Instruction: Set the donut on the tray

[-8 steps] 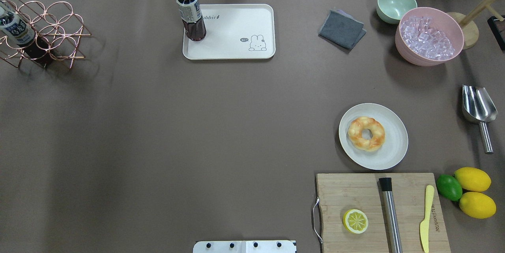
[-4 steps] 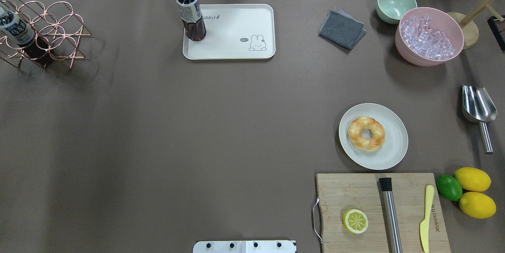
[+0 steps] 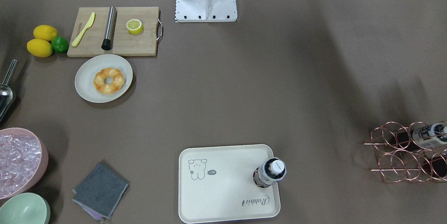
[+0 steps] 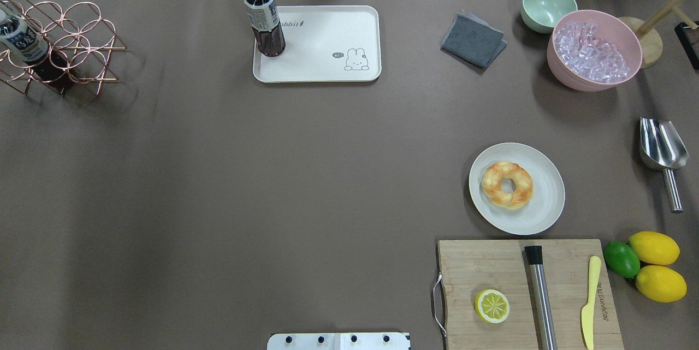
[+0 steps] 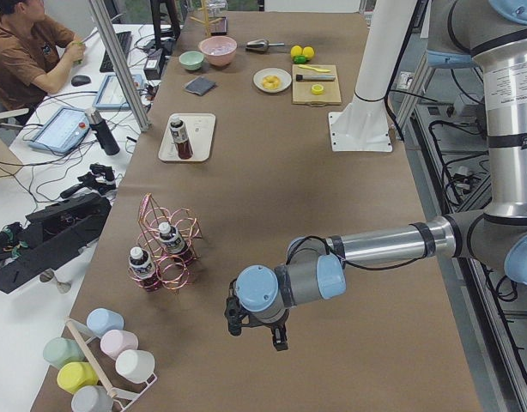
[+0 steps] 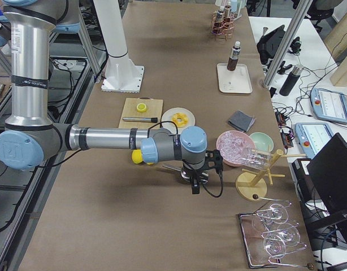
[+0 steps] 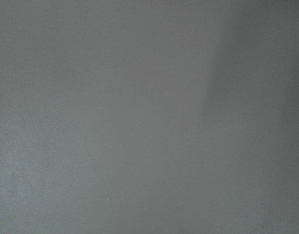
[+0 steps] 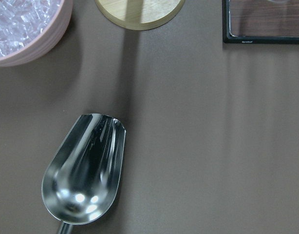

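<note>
The golden-orange donut (image 4: 507,184) lies on a round off-white plate (image 4: 543,211) at the table's right; it also shows in the front-facing view (image 3: 109,80). The cream-white tray (image 4: 327,60) with the rabbit drawing sits at the far middle, with a dark drink bottle (image 4: 264,19) standing in its left corner. Neither gripper shows in the overhead or front-facing views. My left gripper (image 5: 281,336) hangs over bare table beyond the wire rack. My right gripper (image 6: 195,183) hangs near the scoop, past the plate. I cannot tell whether either is open or shut.
A wooden cutting board (image 4: 480,268) with a halved lemon (image 4: 492,306), a steel rod and a yellow knife lies near the plate. A pink ice bowl (image 4: 594,49), green bowl (image 4: 548,6), grey cloth (image 4: 473,40), steel scoop (image 4: 661,145) and copper wire rack (image 4: 60,44) stand around.
</note>
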Available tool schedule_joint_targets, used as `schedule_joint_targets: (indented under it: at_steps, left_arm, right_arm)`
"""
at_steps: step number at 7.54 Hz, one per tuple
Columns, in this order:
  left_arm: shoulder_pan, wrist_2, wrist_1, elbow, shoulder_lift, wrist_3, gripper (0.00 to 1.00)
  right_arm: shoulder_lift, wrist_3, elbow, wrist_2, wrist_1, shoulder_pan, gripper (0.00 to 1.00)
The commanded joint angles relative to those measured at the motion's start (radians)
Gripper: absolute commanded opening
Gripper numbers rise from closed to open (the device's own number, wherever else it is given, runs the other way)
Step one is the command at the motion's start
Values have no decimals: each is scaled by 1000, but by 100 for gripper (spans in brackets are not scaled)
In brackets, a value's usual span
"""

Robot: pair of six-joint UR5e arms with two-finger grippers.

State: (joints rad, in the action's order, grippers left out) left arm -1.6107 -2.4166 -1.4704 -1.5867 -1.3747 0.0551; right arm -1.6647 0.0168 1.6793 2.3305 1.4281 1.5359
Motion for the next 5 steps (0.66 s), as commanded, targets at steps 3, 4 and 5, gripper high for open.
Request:
schedule_joint_targets:
  at_steps: [3, 4, 5]
  left_arm:
    - [0, -1, 1, 1, 2, -3, 98]
    - [0, -4, 1, 1, 5, -3, 98]
    - [0, -7, 1, -1, 8, -1, 98]
  right_arm:
    - [57, 189, 33, -2, -1, -98, 100]
    - [68, 237, 46, 0, -1, -132, 100]
    - [84, 314, 48, 0, -6, -178, 100]
